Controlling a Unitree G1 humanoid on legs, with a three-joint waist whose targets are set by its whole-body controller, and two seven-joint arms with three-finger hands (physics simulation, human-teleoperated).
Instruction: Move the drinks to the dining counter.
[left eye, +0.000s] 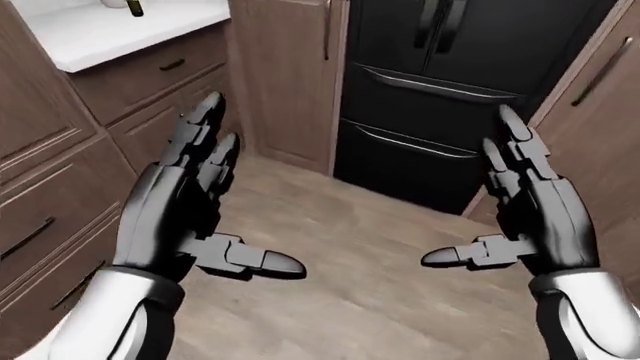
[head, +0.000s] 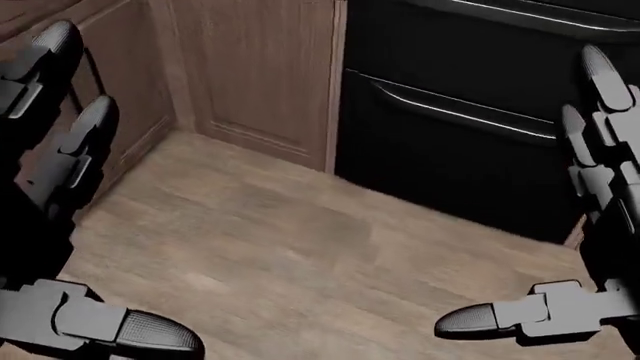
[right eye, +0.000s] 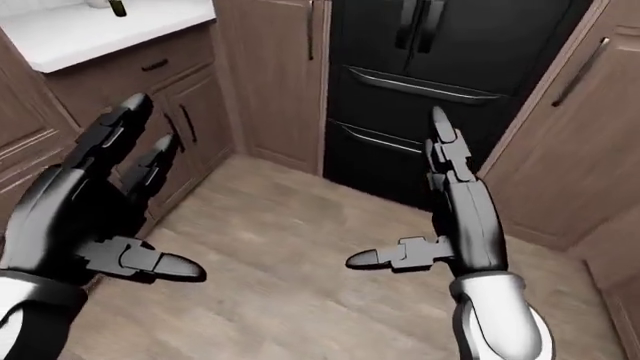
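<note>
Both my hands are raised over the wooden floor, palms facing each other, holding nothing. My left hand (left eye: 215, 202) has its fingers stretched and its thumb pointing right, so it is open. My right hand (left eye: 490, 202) mirrors it, also open. At the top left of the left-eye view a dark bottle (left eye: 132, 7) stands on a white counter (left eye: 120, 34), only its base showing. That bottle is far from either hand.
A black fridge with drawer handles (left eye: 440, 97) fills the upper middle of the eye views. Brown wooden cabinets (left eye: 285, 75) flank it, with drawers (left eye: 150, 75) under the white counter on the left. Light wooden floor (head: 300, 247) lies between my hands.
</note>
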